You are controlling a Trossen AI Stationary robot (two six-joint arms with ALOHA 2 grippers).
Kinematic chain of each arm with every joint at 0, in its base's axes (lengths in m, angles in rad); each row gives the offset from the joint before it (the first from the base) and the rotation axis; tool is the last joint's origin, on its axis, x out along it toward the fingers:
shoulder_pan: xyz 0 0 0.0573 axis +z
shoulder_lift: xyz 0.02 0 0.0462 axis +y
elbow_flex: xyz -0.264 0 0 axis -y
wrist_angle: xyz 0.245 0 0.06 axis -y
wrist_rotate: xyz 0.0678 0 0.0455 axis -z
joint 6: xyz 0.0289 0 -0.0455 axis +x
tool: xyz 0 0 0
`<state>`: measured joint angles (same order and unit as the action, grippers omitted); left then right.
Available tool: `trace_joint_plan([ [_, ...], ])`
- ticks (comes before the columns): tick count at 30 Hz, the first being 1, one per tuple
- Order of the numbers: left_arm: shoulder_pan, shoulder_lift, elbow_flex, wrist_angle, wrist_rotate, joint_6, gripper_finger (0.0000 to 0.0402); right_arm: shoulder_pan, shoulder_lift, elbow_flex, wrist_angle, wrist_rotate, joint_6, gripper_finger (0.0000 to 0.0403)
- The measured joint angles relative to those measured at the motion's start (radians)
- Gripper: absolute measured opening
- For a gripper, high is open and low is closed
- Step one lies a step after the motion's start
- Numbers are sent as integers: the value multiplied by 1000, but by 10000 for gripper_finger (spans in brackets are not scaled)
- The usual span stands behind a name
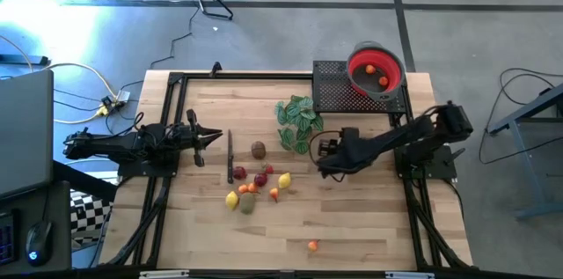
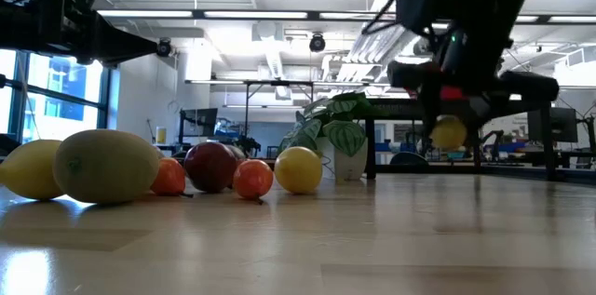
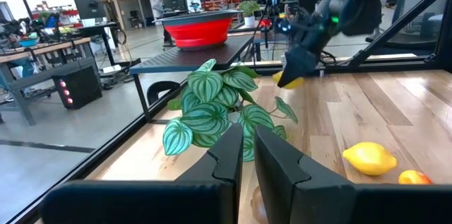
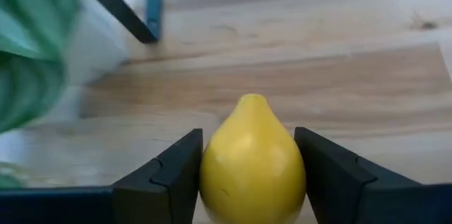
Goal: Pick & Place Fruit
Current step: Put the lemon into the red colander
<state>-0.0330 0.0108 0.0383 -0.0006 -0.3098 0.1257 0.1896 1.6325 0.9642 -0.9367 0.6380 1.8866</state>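
Since the lemon (image 4: 252, 160) sits pinched between the right gripper's (image 4: 247, 174) two dark fingers, you can judge its handling straight from the right wrist view: smooth, glossy and egg-shaped, likely a light hollow toy, stiff enough not to dent but slick enough to squirt out if squeezed off-centre. Your hold is across its widest belly with the pointed end forward, which looks the safest place; gripping nearer the tip would invite a slip. Only that view shows the contact itself. From the high view the fruit is hidden under the right gripper (image 1: 327, 149), which you see at about 3 o'clock from the table's (image 1: 369, 217) middle, beside the leafy plant (image 1: 296, 121), with the red bowl (image 1: 376, 68) at 1 o'clock already holding a few pieces. The low view adds what neither gives: the lemon (image 2: 448, 133) hangs clear of the wood, lifted. It also shows the remaining fruit pile (image 2: 140, 167) in close-up, which the high view places near 6 o'clock of centre, with one orange piece (image 1: 313, 245) lying apart. Your left gripper (image 3: 247, 160) waits at 9 o'clock, its fingers nearly together and holding nothing.
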Motion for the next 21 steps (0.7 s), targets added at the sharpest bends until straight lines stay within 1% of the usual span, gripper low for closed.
trace_joint_plan([
  [2, 0, 0, 0, 0, 0, 0, 33, -1, -34, 4, 0, 18, -27, 196],
  [6, 0, 0, 0, 0, 0, 0, 33, -1, -101, 14, 1, 70, -63, 218],
  [9, 0, 0, 0, 1, 0, 0, 33, -1, -152, 16, 15, 125, -111, 211],
  [11, 0, 0, 0, 2, 0, 0, 33, -2, -193, 16, 15, 159, -140, 191],
  [13, 0, 0, 0, 3, 0, 0, 33, -9, -226, 16, 25, 192, -182, 163],
  [15, 0, 0, 0, 3, 0, 0, 33, -15, -267, 16, 33, 200, -224, 132],
  [17, 0, 0, 0, 3, 0, 0, 33, -21, -291, 16, 63, 182, -272, 101],
  [21, 0, 0, 0, 4, 0, 0, 33, -21, -319, 16, 127, 105, -370, 48],
])
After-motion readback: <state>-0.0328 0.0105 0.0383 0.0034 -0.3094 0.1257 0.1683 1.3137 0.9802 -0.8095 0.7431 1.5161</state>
